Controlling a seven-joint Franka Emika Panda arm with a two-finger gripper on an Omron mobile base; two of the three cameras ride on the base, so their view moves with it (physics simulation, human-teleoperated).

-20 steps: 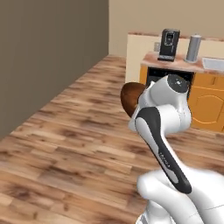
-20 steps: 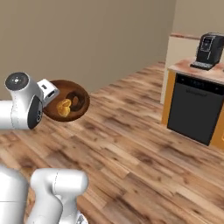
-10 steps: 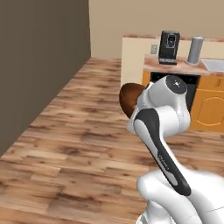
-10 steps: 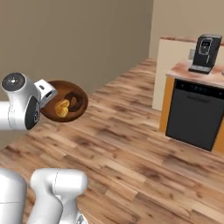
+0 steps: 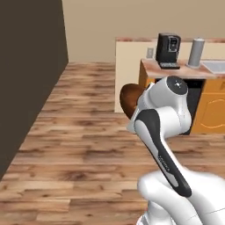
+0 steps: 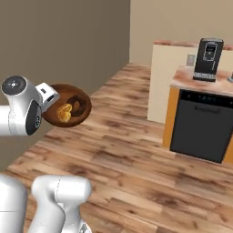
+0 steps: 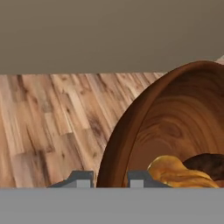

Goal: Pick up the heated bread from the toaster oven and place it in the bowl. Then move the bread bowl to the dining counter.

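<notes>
The dark brown wooden bowl (image 6: pixel 77 96) hangs tilted above the wood floor, held at its rim by my gripper (image 6: pixel 49 97). The golden heated bread (image 6: pixel 64 113) lies inside it beside a dark brown ring-shaped item. In the hand view the bowl's rim (image 7: pixel 127 131) passes between my gripper's (image 7: pixel 111 178) two fingertips, which are shut on it, and the bread (image 7: pixel 175 173) rests low in the bowl. From the left base view the bowl's underside (image 5: pixel 129 99) peeks out behind my arm. The toaster oven and the dining counter are out of view.
A dark wall (image 5: pixel 26 79) stands close on the left. Ahead on the right is the orange-cabinet counter (image 5: pixel 215 110) with a black coffee machine (image 6: pixel 207 59), a grey canister (image 5: pixel 196 52) and a black dishwasher front (image 6: pixel 202 125). Wood floor (image 6: pixel 136 154) lies between.
The whole scene has shifted, so the base has driven: the dark wall on the left has slid left and fills less of the view. The arm holds the bowl and bread just as before.
</notes>
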